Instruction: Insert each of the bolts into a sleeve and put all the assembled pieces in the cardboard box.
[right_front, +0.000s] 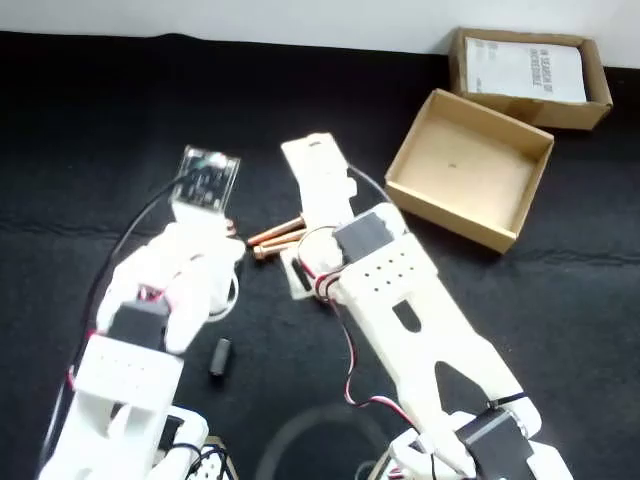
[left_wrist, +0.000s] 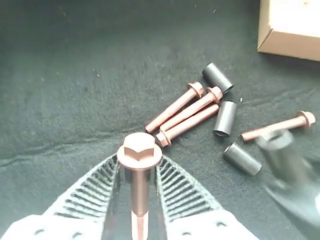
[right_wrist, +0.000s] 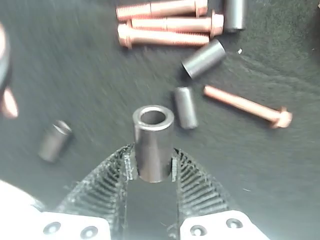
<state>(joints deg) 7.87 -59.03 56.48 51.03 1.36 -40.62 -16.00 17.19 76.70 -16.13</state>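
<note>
left gripper clamped on copper-coloured hex-flange bolt, right gripper on dark grey cylindrical metal sleeve: align shank with bore before pushing.

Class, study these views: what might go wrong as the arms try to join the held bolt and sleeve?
1. The left hand grips the copper-coloured hex-flange bolt along its shank, threaded end pointing down below the fingers, so the dark grey metal sleeve may not line up with that free end to slide on.
2. The right hand pinches that sleeve only near its base; a push could tilt it or knock it loose.
</note>
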